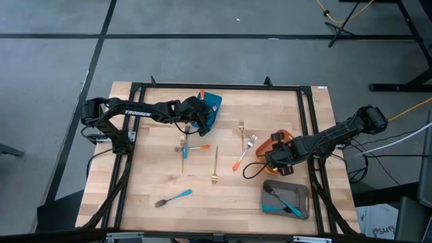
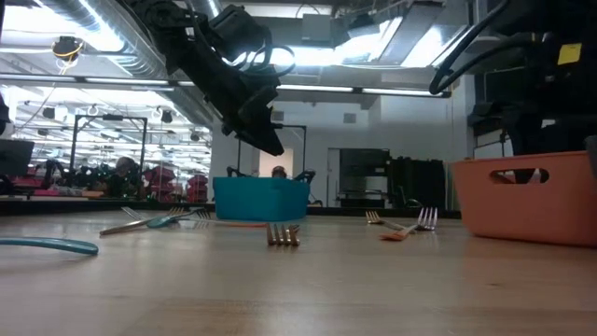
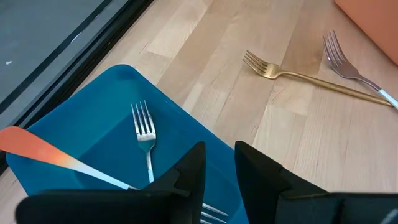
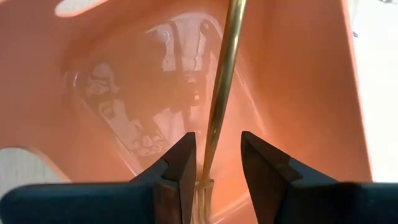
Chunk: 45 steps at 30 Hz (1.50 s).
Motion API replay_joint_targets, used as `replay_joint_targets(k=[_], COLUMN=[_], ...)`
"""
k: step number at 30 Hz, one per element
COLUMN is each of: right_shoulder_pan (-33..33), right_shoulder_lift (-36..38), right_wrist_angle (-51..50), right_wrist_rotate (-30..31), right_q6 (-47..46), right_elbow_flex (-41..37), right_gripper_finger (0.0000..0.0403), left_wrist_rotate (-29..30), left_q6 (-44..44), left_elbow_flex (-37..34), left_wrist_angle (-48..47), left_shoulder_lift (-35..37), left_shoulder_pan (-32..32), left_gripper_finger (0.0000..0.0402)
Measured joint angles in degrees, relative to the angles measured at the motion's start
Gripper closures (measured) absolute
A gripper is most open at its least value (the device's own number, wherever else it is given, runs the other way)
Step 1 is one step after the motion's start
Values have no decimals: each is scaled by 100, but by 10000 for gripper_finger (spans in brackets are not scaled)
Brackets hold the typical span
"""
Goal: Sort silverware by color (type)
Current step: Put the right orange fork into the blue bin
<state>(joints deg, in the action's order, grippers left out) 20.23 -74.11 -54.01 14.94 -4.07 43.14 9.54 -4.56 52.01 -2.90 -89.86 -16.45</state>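
Observation:
My left gripper [image 1: 201, 112] [image 3: 219, 152] hovers open over the blue container [image 1: 210, 103] [image 3: 93, 112] at the far side. An orange-handled fork [image 3: 37, 149] and a second fork [image 3: 144, 121] lie inside that container. My right gripper [image 1: 275, 154] [image 4: 217, 146] points into the orange container [image 1: 282, 140] [image 4: 112, 74], open. A gold fork [image 4: 225, 74] runs up between its fingers, tines [image 4: 202, 199] low by them and handle pointing away. On the table lie orange-handled forks [image 1: 196, 147] [image 1: 243, 156], gold forks [image 1: 216, 165] [image 1: 241, 130] and a blue-handled fork [image 1: 172, 198]. My right gripper's fingers stand on either side of the gold fork's neck [image 4: 208, 165] inside the orange container, pointing down along the fork. A gap shows on one side. Whether the other finger [image 4: 183, 165] touches the fork, I cannot tell.
A grey container [image 1: 287, 199] near the right front edge holds a blue-handled fork [image 1: 283, 201]. A black frame [image 1: 135, 88] borders the tabletop. Another gold fork [image 1: 183, 152] lies under the left orange-handled one. A blue-handled fork lies on the wood at the front left.

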Motion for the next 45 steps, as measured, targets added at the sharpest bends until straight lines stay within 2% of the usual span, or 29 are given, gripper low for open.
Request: replay_joint_targets(k=[7,17,23,28,37,45], right_shoulder_pan=[0,0,0,-34,-668,-1270], right_shoulder_lift=[-2,-2,-2,-2,-260,-958], right_wrist_angle=[-64,-623,-499,1,623,1152], right_wrist_rotate=[0,4,88,347,-321,-1081], right_q6=[405,609,1239,1795,2103,2109], right_elbow_flex=[385,1533,2203,2415,2413,2410], right_gripper_finger=[285,285,285,285,285,285], left_wrist_rotate=[1,0,0,1,2,2], left_q6=[0,0,0,0,0,13], left_elbow_flex=[0,1,1,1,2,1], left_wrist_angle=[-2,0,0,0,7,21], left_shoulder_lift=[0,0,0,0,0,-1], left_shoulder_pan=[0,0,-1,-1,0,-2], left_gripper_finger=[321,321,321,321,321,321])
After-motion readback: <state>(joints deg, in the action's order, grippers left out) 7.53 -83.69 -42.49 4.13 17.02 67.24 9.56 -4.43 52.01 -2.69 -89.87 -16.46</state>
